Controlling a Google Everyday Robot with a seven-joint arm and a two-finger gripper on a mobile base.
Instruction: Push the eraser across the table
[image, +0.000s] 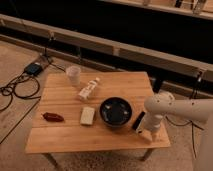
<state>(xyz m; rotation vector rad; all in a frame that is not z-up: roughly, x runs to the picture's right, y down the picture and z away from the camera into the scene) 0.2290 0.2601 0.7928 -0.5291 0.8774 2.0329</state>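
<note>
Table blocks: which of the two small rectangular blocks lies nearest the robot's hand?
The black eraser, right of the dark bowl, with the hand just beside it on its right; the cream block lies left of the bowl.
</note>
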